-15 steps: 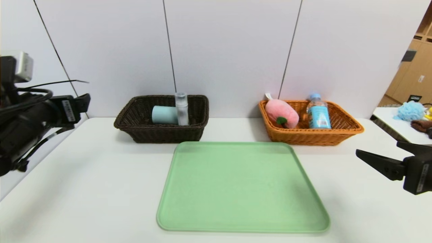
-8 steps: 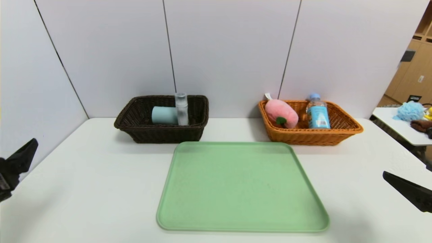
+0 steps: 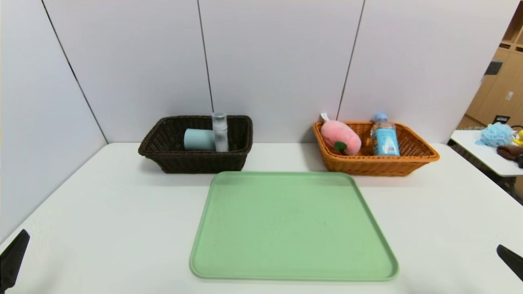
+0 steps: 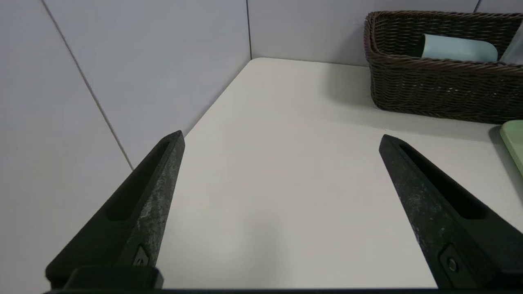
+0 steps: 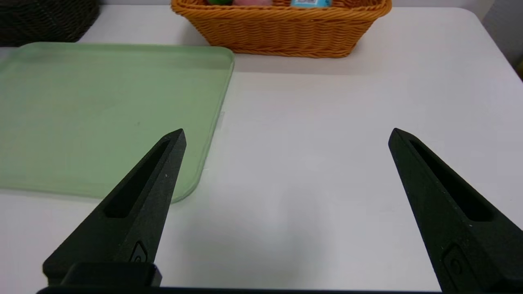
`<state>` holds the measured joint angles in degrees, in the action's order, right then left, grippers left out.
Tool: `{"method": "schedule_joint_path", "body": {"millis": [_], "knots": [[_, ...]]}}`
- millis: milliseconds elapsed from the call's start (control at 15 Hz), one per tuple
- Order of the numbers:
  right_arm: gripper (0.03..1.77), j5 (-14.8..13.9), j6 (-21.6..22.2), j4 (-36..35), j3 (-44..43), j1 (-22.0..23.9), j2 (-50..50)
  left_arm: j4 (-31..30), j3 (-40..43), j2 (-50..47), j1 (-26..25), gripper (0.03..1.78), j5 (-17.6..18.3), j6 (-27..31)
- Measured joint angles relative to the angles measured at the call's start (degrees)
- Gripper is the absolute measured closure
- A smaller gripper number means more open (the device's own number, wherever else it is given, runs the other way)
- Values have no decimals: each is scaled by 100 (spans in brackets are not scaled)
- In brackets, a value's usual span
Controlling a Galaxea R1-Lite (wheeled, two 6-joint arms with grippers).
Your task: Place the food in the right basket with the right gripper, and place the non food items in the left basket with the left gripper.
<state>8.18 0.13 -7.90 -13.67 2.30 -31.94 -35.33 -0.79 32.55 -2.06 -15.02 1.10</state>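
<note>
1. Near desk (image 3: 122, 212) edges: left gripper (image 4: 282, 136) and right gripper (image 5: 289, 130) now lower, both opened wide.
2. Inside dark basket (image 3: 200, 162): cup (image 3: 199, 139), clear bottle (image 3: 220, 134).
3. Inside orange basket (image 3: 376, 165): plush peach (image 3: 340, 136), water bottle (image 3: 385, 139).

Both of the robot's tools, left (image 4: 282, 139) and right (image 5: 289, 134), are showing matte black, tapering fingers with long recessed slots; small screws are sitting near their bases, and pale scuffs are marking the left pair.

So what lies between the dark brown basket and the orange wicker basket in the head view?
Between the dark brown basket and the orange wicker basket is bare white tabletop; the head view shows this.
</note>
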Motion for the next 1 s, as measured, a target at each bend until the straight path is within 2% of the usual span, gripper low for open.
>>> {"method": "schedule_joint_path", "body": {"millis": [267, 600, 800, 1000], "knots": [[9, 546, 0, 1191, 27, 23, 1246, 912, 35, -912, -2, 12, 204, -16], [9, 689, -4, 1632, -80, -223, 2054, 3134, -402, -2453, 63, 12, 378, -13], [9, 909, -18, 1892, -232, -255, 2500, 3382, -636, -2804, 85, 12, 395, -6], [9, 926, -93, 2126, -477, -249, 2933, 3365, -769, -2950, 85, 12, 419, -5]]}}
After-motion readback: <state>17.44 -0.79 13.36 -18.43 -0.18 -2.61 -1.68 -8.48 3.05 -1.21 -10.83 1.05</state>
